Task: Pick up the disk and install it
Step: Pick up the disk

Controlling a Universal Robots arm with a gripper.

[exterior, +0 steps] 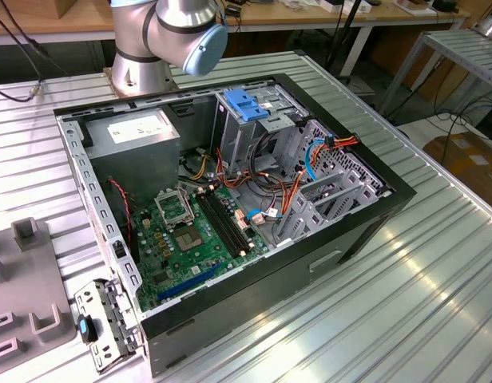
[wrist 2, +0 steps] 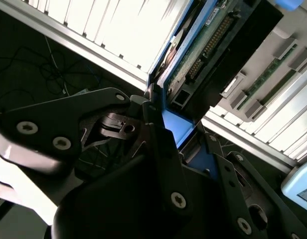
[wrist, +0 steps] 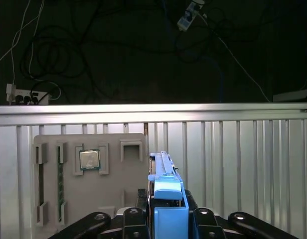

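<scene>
Ribbed aluminium table (wrist: 233,159), dark cabled floor (wrist: 118,59) beyond; disk (wrist: 163,174) clamped in gripper (wrist: 167,224).

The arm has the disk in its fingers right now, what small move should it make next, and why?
Probably begin carrying the disk toward the open computer case. The fingers look clamped on its blue rail, and the first wrist view has the grey parts tray beside it, so it seems to hang away from the case's drive cage.
</scene>
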